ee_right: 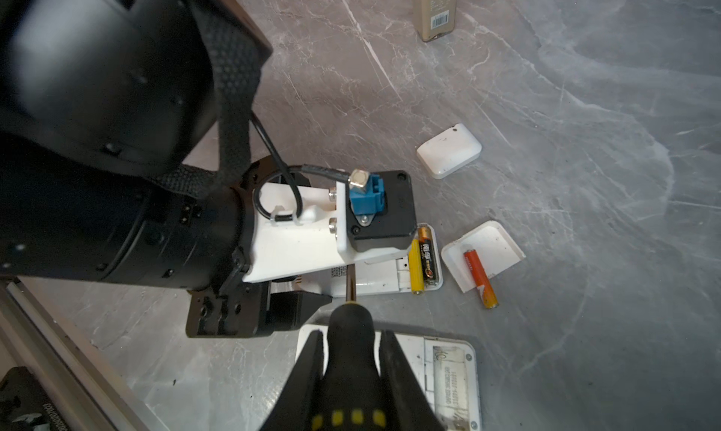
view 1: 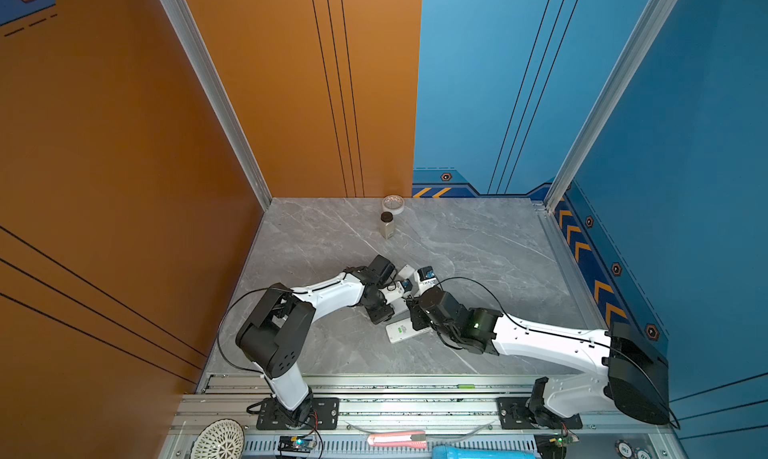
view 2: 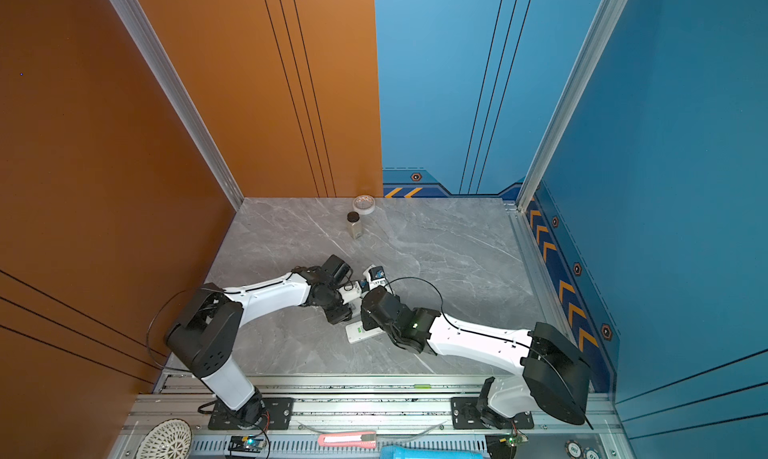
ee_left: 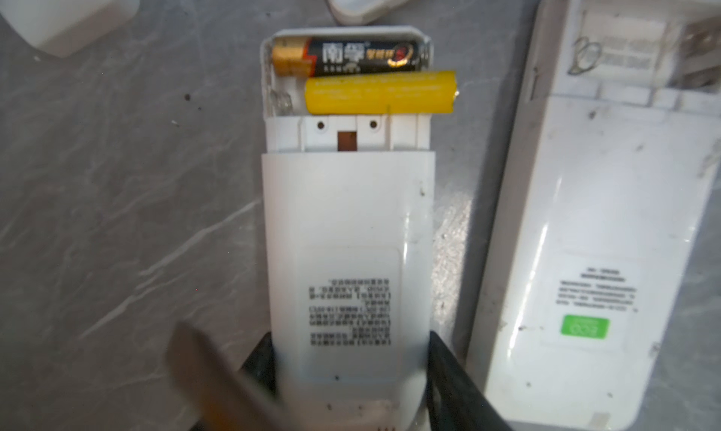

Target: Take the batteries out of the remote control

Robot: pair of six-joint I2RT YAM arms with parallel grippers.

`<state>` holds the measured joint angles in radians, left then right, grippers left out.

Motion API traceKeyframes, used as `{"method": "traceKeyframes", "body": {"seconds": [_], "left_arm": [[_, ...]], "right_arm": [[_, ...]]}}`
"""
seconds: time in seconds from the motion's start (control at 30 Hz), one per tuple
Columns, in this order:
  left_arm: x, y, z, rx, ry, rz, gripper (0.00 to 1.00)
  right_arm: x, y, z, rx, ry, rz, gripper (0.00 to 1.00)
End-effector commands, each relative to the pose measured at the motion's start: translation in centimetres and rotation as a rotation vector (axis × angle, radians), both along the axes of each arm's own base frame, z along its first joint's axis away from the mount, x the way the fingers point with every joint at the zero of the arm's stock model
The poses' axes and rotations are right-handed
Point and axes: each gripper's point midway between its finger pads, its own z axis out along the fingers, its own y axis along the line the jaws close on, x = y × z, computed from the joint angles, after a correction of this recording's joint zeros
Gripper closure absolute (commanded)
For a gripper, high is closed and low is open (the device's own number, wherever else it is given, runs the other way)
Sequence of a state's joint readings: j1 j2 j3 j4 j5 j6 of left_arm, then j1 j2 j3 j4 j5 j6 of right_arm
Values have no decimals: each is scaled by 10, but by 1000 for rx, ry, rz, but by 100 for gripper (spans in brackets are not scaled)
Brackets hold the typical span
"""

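Crosswise to the long axis of the remote control (ee_left: 347,230), two batteries lie side by side in its open end compartment. The black-and-gold battery (ee_left: 351,56) sits against the end wall. The yellow battery (ee_left: 380,93) lies beside it, slid along its own axis so that one end juts past the remote's side edge. The orange battery (ee_right: 480,279) is out, lying flat near that end, one tip on a loose white cover (ee_right: 493,242) and the other on the grey surface (ee_right: 585,136).

The left gripper (ee_left: 349,341) is partly spread, its fingers pinching the remote's two long sides at the end away from the batteries. The right gripper (ee_right: 351,336) is nearly pressed together on the black handle of a screwdriver (ee_right: 348,374), whose shaft points at the remote's back. Its tip is hidden. In both top views all this sits just below mid-frame under the wrists, with a second remote (view 1: 405,330) beside it.
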<state>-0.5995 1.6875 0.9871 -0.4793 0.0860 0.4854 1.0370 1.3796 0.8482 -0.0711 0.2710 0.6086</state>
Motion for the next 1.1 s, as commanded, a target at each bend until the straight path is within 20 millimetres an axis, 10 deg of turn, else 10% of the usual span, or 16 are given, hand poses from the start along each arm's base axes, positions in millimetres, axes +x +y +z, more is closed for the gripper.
{"method": "traceKeyframes", "body": {"seconds": [0.0,1.07], "left_arm": [[-13,24,-1,103,-7,-11,100],[-1,22,6,107,-87,-21,100]], "right_arm": [[23,-44,-5,-88,8,-176,100],[32,3,-14,65,168,-58,100]]}}
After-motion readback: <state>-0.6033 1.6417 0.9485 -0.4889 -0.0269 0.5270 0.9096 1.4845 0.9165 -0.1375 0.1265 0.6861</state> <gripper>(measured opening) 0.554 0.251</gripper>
